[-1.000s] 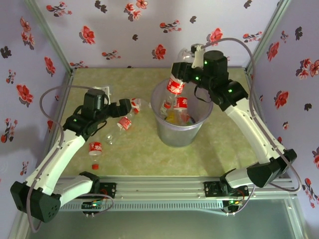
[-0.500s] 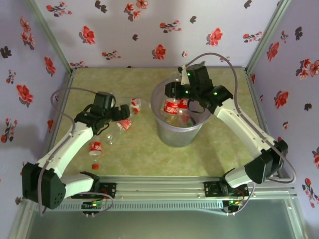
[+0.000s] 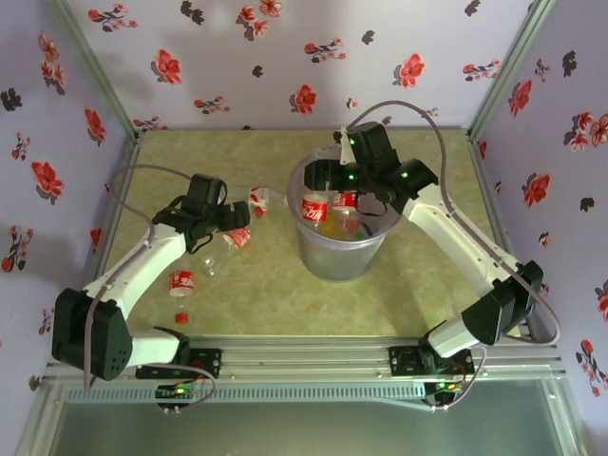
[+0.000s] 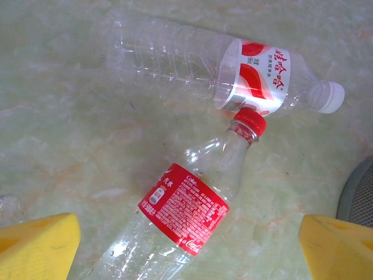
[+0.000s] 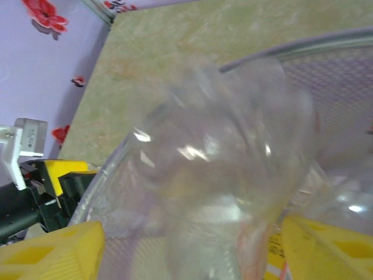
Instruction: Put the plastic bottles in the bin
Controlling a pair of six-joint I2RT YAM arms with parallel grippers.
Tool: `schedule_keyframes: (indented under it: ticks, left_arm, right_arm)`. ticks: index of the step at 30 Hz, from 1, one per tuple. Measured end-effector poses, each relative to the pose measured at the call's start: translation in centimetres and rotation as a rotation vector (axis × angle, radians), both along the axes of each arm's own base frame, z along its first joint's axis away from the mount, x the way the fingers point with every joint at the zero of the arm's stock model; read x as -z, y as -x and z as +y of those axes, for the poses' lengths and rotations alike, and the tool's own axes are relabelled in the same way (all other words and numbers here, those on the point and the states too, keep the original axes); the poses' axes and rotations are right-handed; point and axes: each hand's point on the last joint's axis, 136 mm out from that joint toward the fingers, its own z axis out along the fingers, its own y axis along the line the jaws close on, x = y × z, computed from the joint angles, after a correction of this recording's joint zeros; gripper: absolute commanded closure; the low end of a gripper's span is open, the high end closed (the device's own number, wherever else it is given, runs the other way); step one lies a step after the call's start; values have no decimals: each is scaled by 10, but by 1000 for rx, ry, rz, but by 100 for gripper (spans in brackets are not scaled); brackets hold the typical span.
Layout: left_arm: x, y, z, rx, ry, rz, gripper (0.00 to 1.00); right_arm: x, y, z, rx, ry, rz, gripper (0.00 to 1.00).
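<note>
I have the left gripper hanging low over the bench, its jaws spread wide with nothing pinched. Beneath it lie two clear bottles: a white-capped bottle on its side, and a red-capped bottle whose cap rests against the other's label. A third bottle lies nearer the arm bases, well apart from them. The right gripper sits over the bin, jaws apart. A blurred clear bottle is between them, with a gap on the left side. From above I see red-labelled bottles inside the bin.
</note>
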Motion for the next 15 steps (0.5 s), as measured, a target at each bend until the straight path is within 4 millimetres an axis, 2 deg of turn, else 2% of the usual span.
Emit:
schedule_keyframes:
  ticks: [2,5,8,11,14,15]
  left_arm:
    - [0,0,0,3,-1,-2,3]
    - [-2,-2,-1,5,0,-11,3]
    - [-2,-3,0,3,0,-13,3]
    - [-1,-3,0,2,0,-13,3]
    - [-1,-4,4,-8,0,-12,3]
    - [-1,-5,4,-10,-1,-12,3]
  right_arm:
    - [-6,0,-7,7,40,-18,27]
    - [-18,-1,-16,14,90,-57,44]
    - [-27,-3,-15,9,110,-79,51]
    - [-15,-2,-5,-18,142,-63,55]
    - [13,1,10,-57,181,-17,58]
    - [15,0,14,-62,178,-21,59]
